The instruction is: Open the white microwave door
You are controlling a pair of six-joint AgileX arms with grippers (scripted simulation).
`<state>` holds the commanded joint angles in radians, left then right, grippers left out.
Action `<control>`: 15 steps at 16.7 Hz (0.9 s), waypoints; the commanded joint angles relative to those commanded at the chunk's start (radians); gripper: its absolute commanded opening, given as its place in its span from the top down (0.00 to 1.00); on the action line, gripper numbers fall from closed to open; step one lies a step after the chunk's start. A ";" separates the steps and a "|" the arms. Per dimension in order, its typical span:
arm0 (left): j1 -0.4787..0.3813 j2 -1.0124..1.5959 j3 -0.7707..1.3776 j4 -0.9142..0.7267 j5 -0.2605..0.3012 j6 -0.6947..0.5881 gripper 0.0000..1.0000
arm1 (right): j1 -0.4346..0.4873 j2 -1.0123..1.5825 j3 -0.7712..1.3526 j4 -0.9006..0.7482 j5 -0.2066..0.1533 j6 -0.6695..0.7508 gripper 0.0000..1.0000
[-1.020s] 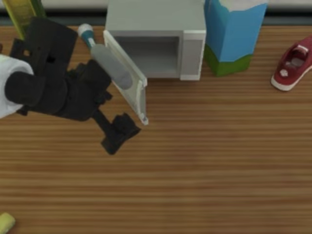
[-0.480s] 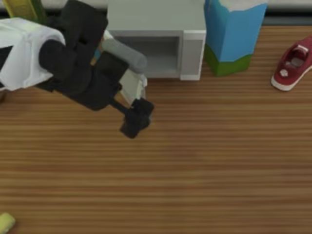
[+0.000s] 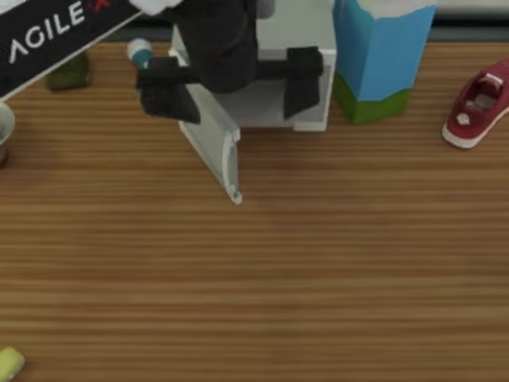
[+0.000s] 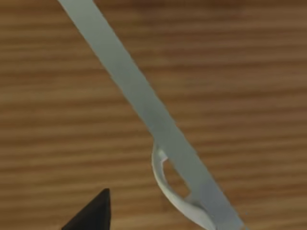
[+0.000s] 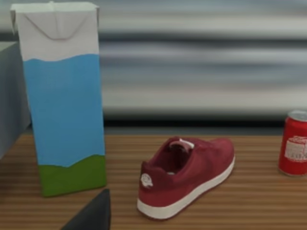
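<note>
stands open near the table's (image 3: pixel 318 263) far edge, left of centre: the white microwave door (image 3: pixel 213 147), swung out from the microwave (image 3: pixel 274 32) and hinged at that box's left front corner. long axis runs slantwise from the hinge towards the table's near edge and slightly right, free end with the silver handle (image 3: pixel 233 171) pointing to the middle of the table. seen edge-on from the left wrist view as a pale strip crossing the wood grain, handle curving off one side.

hovers above the microwave front and the door's hinged end: left gripper (image 3: pixel 231 76), dark fingers spread wide, one finger (image 3: pixel 167 95) over the door's hinged end and the other (image 3: pixel 301 76) over the grey control panel, pinching nothing.

right arm out of the top view; its gripper's state cannot be told, only a dark tip (image 5: pixel 91 215) visible.

right of the microwave, just beside it: tall blue, white and green carton (image 3: pixel 380 56). near the table's right edge: red shoe (image 3: pixel 477 103). beside the shoe in the right wrist view: red can (image 5: pixel 293 143)
</note>
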<state>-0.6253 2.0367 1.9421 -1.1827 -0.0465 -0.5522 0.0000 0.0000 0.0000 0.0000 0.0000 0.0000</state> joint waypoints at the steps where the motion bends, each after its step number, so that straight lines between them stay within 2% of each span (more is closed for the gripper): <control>1: -0.018 0.038 0.099 -0.073 -0.043 -0.108 0.00 | 0.000 0.000 0.000 0.000 0.000 0.000 0.00; 5: -0.080 0.168 0.422 -0.335 -0.201 -0.473 0.00 | 0.000 0.000 0.000 0.000 0.000 0.000 0.00; 8: -0.111 0.235 0.572 -0.480 -0.289 -0.641 0.00 | 0.000 0.000 0.000 0.000 0.000 0.000 0.00; 11: -0.125 0.266 0.641 -0.551 -0.331 -0.713 0.00 | 0.000 0.000 0.000 0.000 0.000 0.000 0.00; 15: -0.125 0.267 0.644 -0.554 -0.333 -0.717 0.00 | 0.000 0.000 0.000 0.000 0.000 0.000 0.00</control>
<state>-0.7506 2.3040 2.5865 -1.7371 -0.3797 -1.2688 0.0000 0.0000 0.0000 0.0000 0.0000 0.0000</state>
